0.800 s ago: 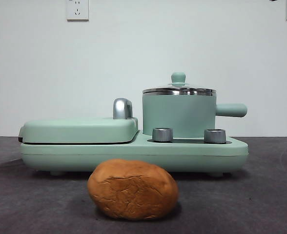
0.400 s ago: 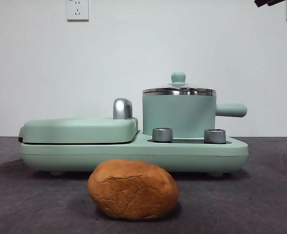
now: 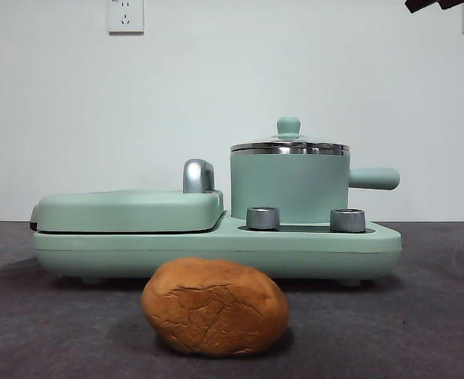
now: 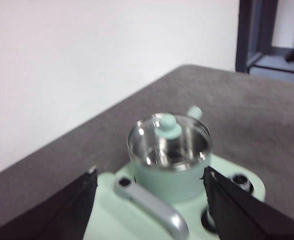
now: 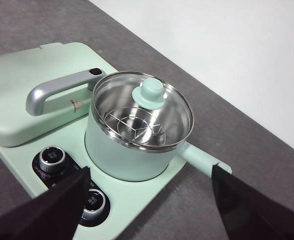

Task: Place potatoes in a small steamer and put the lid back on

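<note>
Viewing the table from the front, I see the potato (image 3: 215,307) lying on the near side, just in front of the mint-green cooker base (image 3: 216,251). The small steamer (image 3: 289,185) stands on the right half of that base — the lid (image 5: 144,108) seated on its rim, a wire rack visible through the glass. The right gripper (image 5: 147,210) hovers high to the right of the steamer, jaws spread wide, holding nothing. The left gripper (image 4: 149,207) likewise hangs high to the steamer's left — jaws wide apart, empty.

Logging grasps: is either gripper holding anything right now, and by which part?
Nothing is held. The left gripper and right gripper are both open, high to either side of the lidded small steamer; the potato lies untouched on the table.
</note>
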